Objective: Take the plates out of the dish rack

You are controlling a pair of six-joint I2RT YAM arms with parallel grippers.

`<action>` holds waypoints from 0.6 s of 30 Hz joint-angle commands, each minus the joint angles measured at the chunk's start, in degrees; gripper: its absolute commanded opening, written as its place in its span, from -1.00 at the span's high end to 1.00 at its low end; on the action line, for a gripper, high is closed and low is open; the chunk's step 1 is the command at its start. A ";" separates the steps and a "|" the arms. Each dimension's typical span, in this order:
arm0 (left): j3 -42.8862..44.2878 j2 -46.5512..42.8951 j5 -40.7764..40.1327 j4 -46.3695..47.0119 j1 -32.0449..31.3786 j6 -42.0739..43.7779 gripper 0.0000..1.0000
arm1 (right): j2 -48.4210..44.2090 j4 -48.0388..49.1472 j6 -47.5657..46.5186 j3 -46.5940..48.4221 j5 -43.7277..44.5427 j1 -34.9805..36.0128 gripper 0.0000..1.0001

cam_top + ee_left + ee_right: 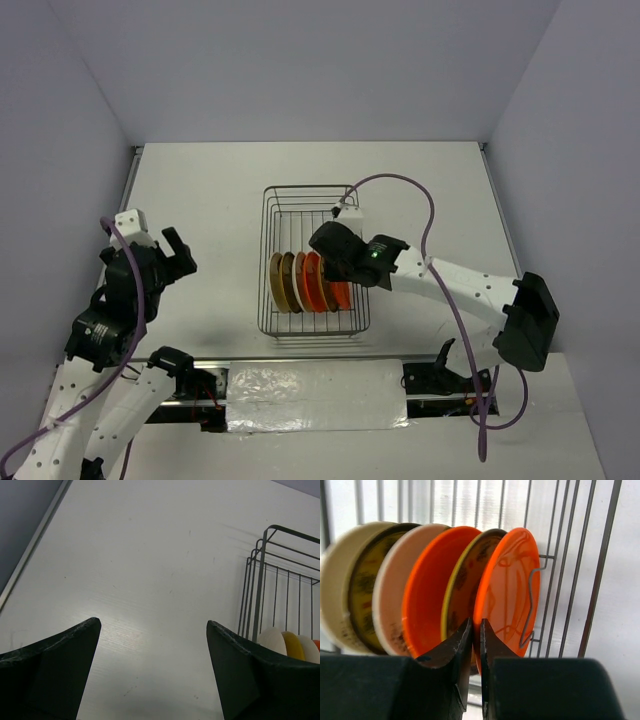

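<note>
The wire dish rack stands mid-table with several plates on edge in its near half. In the right wrist view they run cream, mustard-brown, cream, orange-red, mustard-brown, orange-red. My right gripper is shut on the upper rim of the rightmost orange-red plate; it sits over the row's right end. My left gripper is open and empty above bare table, left of the rack; its fingers are spread wide.
The far half of the rack holds nothing. A rack wire hook stands just right of the gripped plate. White table surface lies left, right and behind the rack. Grey walls close in the table. A purple cable loops over my right arm.
</note>
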 commanded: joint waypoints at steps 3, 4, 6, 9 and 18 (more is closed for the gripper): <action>10.39 7.12 6.67 -0.54 -0.33 -1.23 -0.99 | -6.87 -3.38 -3.10 7.73 6.48 2.00 1.00; 12.41 8.35 10.68 -0.89 -0.33 -2.37 -0.99 | -7.31 -3.38 -4.34 9.91 6.22 2.18 1.00; 19.00 12.22 14.14 -1.59 -0.33 -4.21 -0.99 | -7.93 -3.12 -9.07 13.60 4.30 2.27 1.00; 28.05 17.93 19.93 -3.69 -0.33 -7.55 -0.99 | -7.76 -4.26 -16.27 17.66 -0.35 2.70 1.00; 30.46 25.77 49.82 1.91 -0.33 -26.17 -0.96 | -1.17 -6.46 -45.47 30.40 13.03 19.65 1.00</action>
